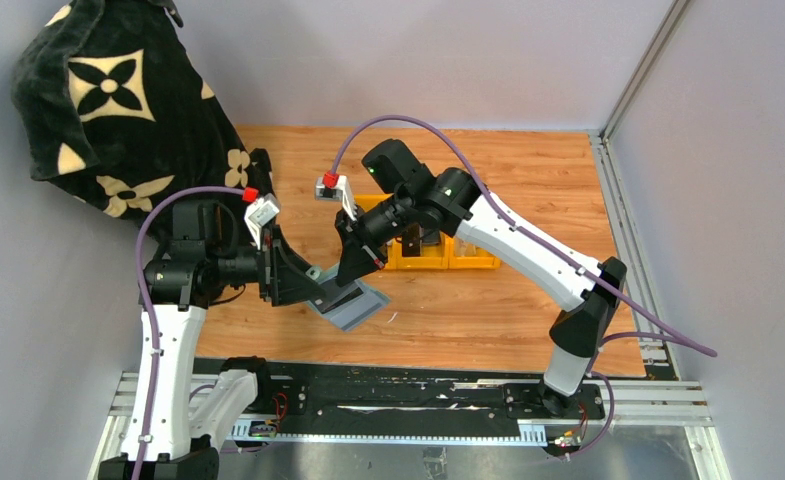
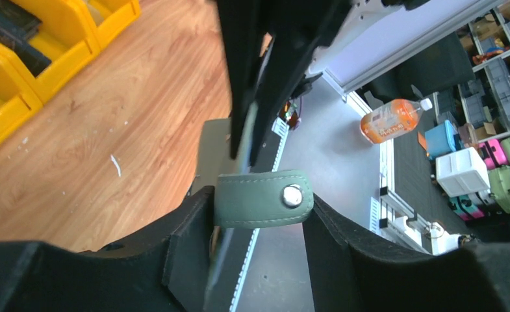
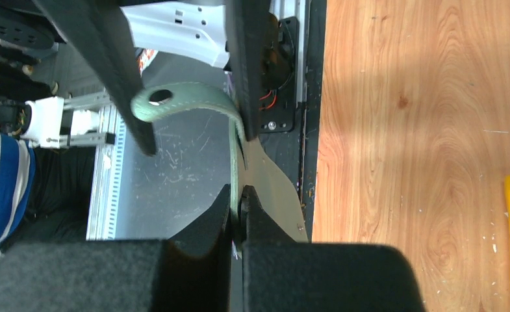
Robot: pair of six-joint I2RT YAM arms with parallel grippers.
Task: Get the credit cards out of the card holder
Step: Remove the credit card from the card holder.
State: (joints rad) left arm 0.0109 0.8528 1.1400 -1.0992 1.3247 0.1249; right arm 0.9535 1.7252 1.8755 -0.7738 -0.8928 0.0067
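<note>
At the far left I saw a black blanket (image 1: 108,100) with cream flower shapes heaped against the wall, hanging over the bench (image 1: 528,170) corner. Just right of it, the left arm rose from its base, folded at the elbow and reached right with its wrist level, so the left end effector (image 1: 313,290) sat high over the near part of the bench. Its 2 fingers (image 2: 187,253) stood apart, and the snap tab (image 2: 265,198) spanned the gap between them with its metal stud (image 2: 292,195) facing the wrist camera. I could not tell whether those fingers actually pinched anything.

The card holder (image 1: 360,308) lay between the 2 end effectors, tilted, its grey-green panel angled toward the near edge. I could not make out any cards in it.

From the right, the right arm stretched up from its base, bent at the elbow and pitched gently down and left. The right end effector (image 3: 240,201) was clamped tight on a thin edge of the holder, its jaws pressed together with only that edge between them.

Behind that arm, 3 yellow bins (image 1: 468,255) sat on the wood.
</note>
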